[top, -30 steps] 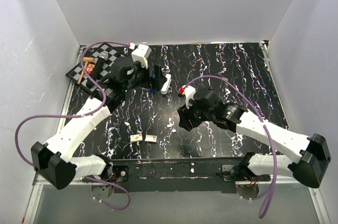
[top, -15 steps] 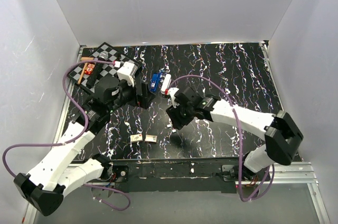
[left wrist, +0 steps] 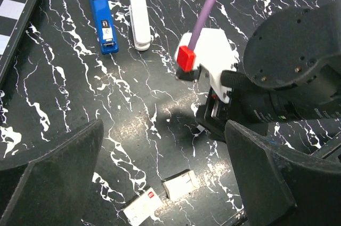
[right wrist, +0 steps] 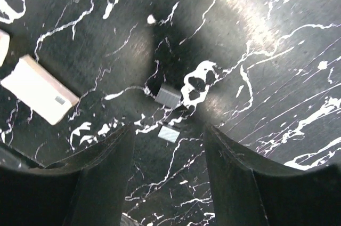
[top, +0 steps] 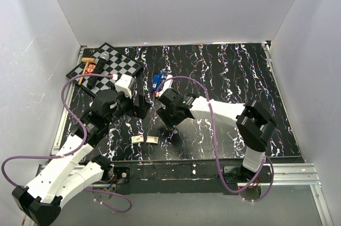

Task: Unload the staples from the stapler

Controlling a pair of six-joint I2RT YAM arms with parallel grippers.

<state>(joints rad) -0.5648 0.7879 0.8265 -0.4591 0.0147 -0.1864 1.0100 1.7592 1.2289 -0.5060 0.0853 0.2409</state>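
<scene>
Right wrist, staples: a short, silvery, ridged strip of staples lies flat on the black, white-veined marbled table. A stubbier grey block, apparently more of them, lies just beyond it.
Right wrist, pincer: the right gripper has its fingers apart, straddling the strip and touching nothing.
Right wrist, neighbour: a small tan-and-white cardboard box lies off to the left, apart from the strip.
Right wrist, handling: the strip is probably very light, stiff, slick and easily snapped. It lies so flat that the fingers will likely have to close low, across its narrow width and on the long edges.

Left wrist, pincer: the left gripper is spread wide and holds nothing.
Left wrist, stapler: the blue metal stapler lies at the top, a little left of centre. A white oblong plastic piece lies just beside it, not touching.
Left wrist, other arm: the right gripper points down at the table, near two of the boxes.

Top view, layout: the stapler lies mid-table, beyond both grippers. A black-and-white chequered board sits at the far left corner.
Top view, staples: too small to pick out, probably hidden under the right gripper.
Top view, change: a second ago the left gripper was up at the stapler and the right arm stretched out to the right. Both have since drawn in toward the boxes, the right arm swinging left. The stapler lies about where it did.
</scene>
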